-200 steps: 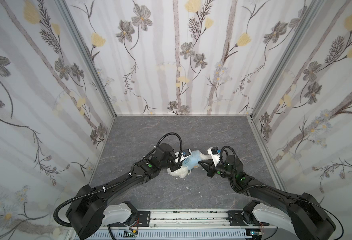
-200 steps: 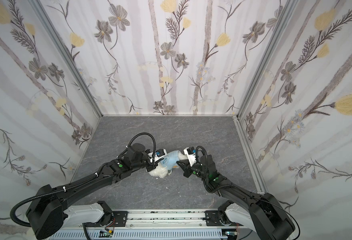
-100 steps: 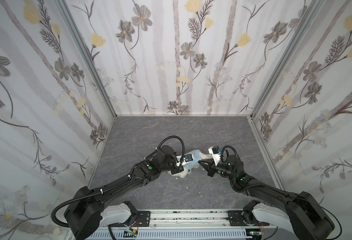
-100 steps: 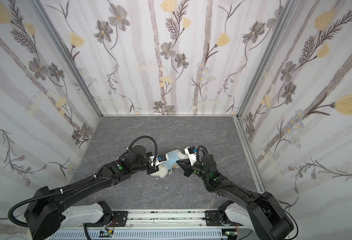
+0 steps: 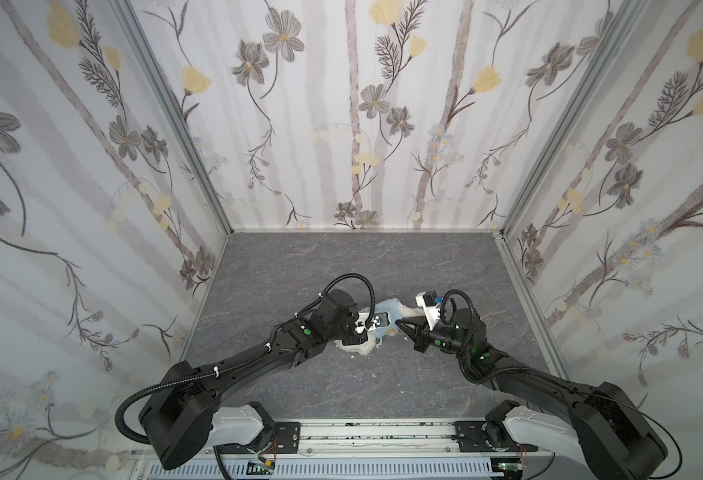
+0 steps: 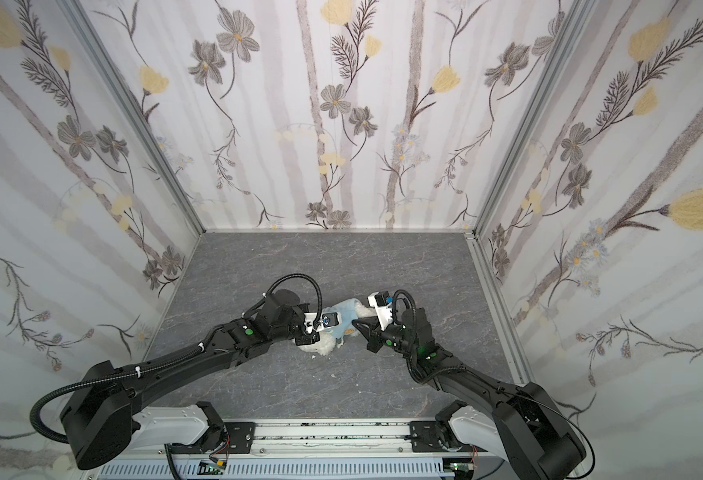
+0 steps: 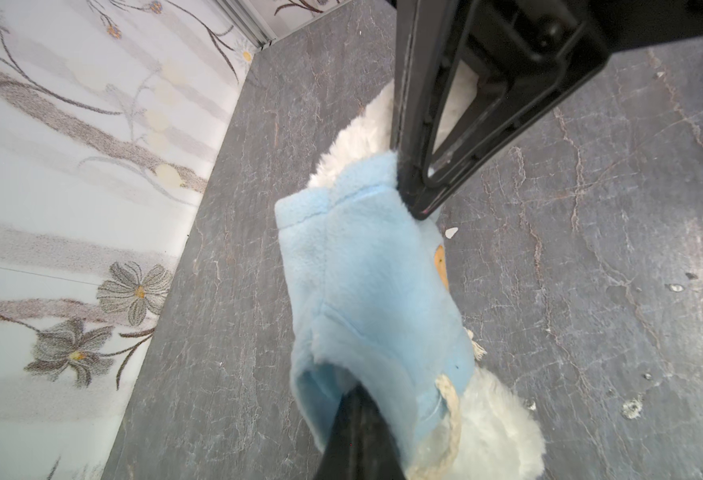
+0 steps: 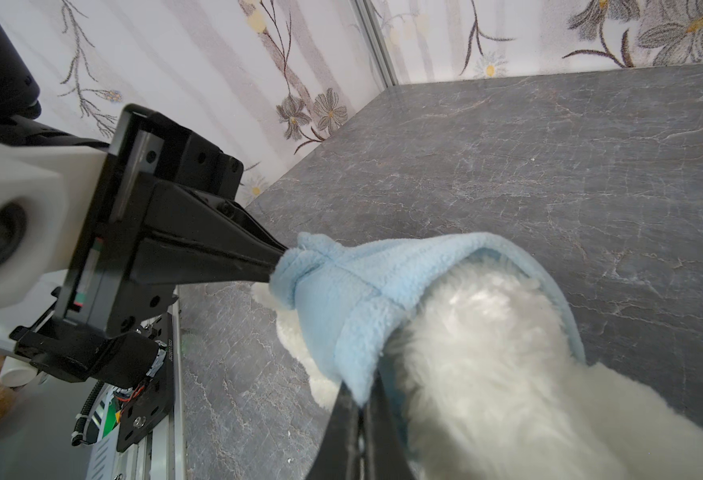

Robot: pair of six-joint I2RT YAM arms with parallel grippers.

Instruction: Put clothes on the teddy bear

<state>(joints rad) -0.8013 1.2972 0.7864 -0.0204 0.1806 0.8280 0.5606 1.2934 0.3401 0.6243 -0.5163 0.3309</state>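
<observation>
Now, your left gripper (image 8: 278, 262) and right gripper (image 7: 415, 205) are each pinched tight on opposite edges of the blue hoodie (image 7: 366, 286), the teddy bear (image 8: 487, 357) lying between them, partly inside it. Pull unevenly and the fleece could slip free or bunch on the bear.

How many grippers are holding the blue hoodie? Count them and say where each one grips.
2. The left gripper pinches a bunched corner of the hoodie. The right gripper pinches its open edge against the teddy bear. Neither is hidden.
</observation>
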